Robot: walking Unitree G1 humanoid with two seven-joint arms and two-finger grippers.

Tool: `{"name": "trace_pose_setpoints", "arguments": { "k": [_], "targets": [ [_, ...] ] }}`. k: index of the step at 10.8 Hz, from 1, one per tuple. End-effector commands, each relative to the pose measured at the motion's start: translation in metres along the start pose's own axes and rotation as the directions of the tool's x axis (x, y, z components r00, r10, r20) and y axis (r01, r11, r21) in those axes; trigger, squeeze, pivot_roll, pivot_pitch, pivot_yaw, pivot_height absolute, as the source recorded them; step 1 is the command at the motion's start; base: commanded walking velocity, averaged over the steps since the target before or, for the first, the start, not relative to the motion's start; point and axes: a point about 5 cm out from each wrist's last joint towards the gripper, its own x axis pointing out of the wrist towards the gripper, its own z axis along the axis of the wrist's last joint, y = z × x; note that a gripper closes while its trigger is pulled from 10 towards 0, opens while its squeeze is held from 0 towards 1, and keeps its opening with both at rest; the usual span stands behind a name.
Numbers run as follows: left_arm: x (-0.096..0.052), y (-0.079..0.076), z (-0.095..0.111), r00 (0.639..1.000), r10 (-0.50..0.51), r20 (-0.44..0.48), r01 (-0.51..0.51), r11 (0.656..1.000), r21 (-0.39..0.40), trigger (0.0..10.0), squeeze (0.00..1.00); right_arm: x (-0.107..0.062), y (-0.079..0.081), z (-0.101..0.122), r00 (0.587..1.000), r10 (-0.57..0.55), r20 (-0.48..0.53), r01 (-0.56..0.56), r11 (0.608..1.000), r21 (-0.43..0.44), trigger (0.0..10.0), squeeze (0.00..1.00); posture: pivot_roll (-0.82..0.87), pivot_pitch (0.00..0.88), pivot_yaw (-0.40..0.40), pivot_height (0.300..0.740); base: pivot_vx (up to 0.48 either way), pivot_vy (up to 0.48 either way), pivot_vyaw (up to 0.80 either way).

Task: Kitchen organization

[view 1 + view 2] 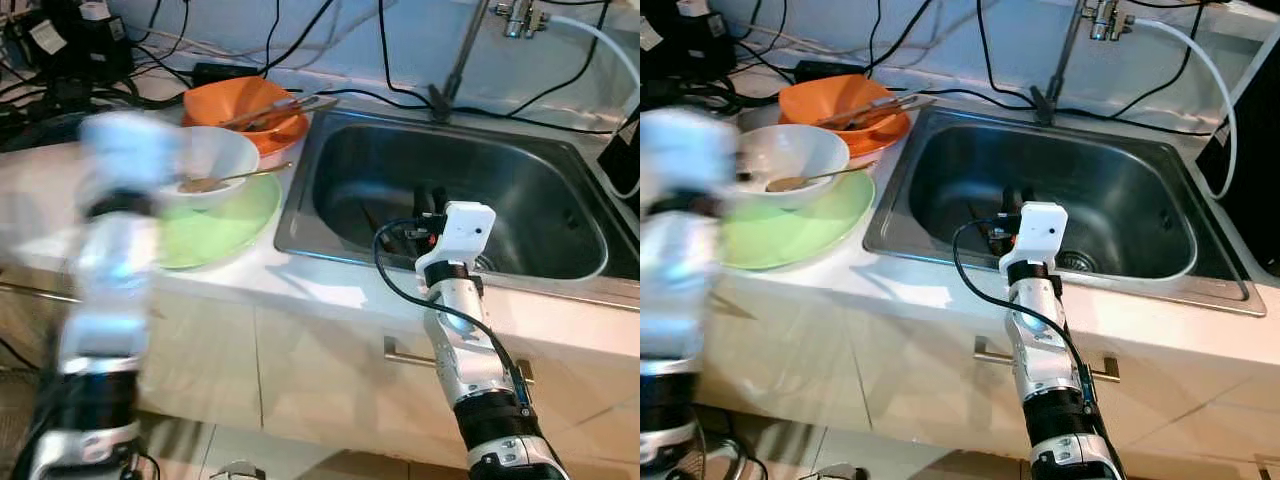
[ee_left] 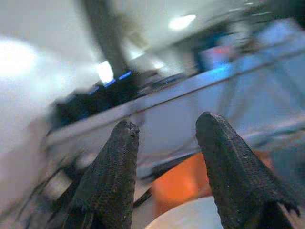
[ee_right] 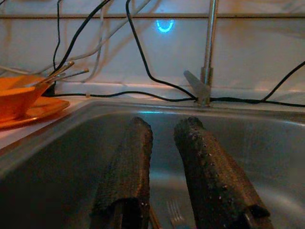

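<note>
Dishes stand on the desk (image 1: 300, 270) left of the sink (image 1: 350, 245): a white bowl (image 1: 215, 160) with a spoon (image 1: 225, 181) on a green plate (image 1: 225, 225), and behind them an orange bowl (image 1: 240, 100) holding utensils. I see my right gripper (image 3: 162, 157) above the sink, jaws narrow and empty, above a fork (image 3: 175, 212). My left gripper (image 2: 164, 143), blurred, is near the white bowl, jaws apart, holding nothing.

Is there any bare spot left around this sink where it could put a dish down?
The sink basin is mostly bare, apart from the right gripper hanging over a fork lying on its floor. A bare counter strip runs along the sink's front rim. Left is crowded: green plate, white bowl with spoon, orange bowl, cables behind.
</note>
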Motion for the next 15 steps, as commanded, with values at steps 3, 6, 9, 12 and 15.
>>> {"name": "trace_pose_setpoints", "arguments": {
  "k": [3,6,9,12,15],
  "targets": [
    [0.006,-0.069,0.023,0.931,-0.355,0.09,0.341,0.93,0.139,10.0,1.0,0.002,-0.005,0.002,1.0,-0.03,0.009,0.03,1.0,0.001,10.0,0.0,0.09,0.0,-0.064,0.74,0.0,0.0,0.0],
    [0.011,-0.081,0.018,0.912,-0.406,0.052,0.387,0.896,0.22,10.0,0.0,0.002,-0.005,0.002,0.999,-0.04,0.01,0.04,0.999,0.005,10.0,0.0,0.08,0.0,-0.056,0.74,0.0,0.0,0.0],
    [0.015,-0.078,0.003,0.911,-0.406,-0.067,0.403,0.847,0.347,10.0,0.0,0.001,-0.005,0.001,0.999,-0.046,0.005,0.046,0.999,0.014,10.0,0.0,0.08,0.0,-0.055,0.74,0.0,0.0,0.0],
    [0.012,-0.082,-0.01,0.9,-0.409,-0.149,0.435,0.822,0.368,10.0,0.0,0.001,-0.005,0.0,0.999,-0.048,0.0,0.048,0.999,0.019,10.0,0.0,0.08,0.0,-0.057,0.74,0.0,0.0,0.0],
    [0.014,-0.087,-0.019,0.899,-0.391,-0.199,0.438,0.819,0.37,10.0,0.0,0.001,-0.006,0.0,0.999,-0.048,-0.001,0.048,0.999,0.018,10.0,0.0,0.08,0.0,-0.056,0.74,0.0,0.0,0.0]
  ]
}}
